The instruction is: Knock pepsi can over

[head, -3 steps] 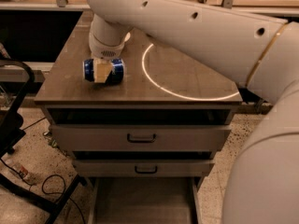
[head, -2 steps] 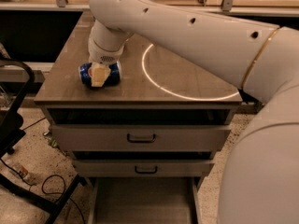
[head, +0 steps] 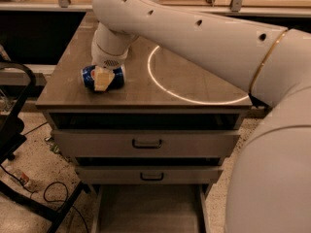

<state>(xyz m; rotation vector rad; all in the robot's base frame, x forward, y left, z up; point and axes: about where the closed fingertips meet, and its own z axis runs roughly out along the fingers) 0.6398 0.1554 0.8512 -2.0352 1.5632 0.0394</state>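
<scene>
Cabinet top [head: 184, 79], left of frame: pepsi can [head: 115, 76] lies toppled beneath gripper [head: 101, 78]; its opening cannot be told. Task looks done; you stay down at the can, gripper opening.

The thick white robot arm [head: 194, 28] crosses the upper part of the frame from the right and blocks the back of the grey-brown wooden tabletop [head: 209, 84]. Its gripper [head: 102, 78], centre left, covers the lying dark blue pepsi can [head: 116, 75]. The tabletop at centre and right is open. A black metal frame [head: 22, 106] stands at the left.
</scene>
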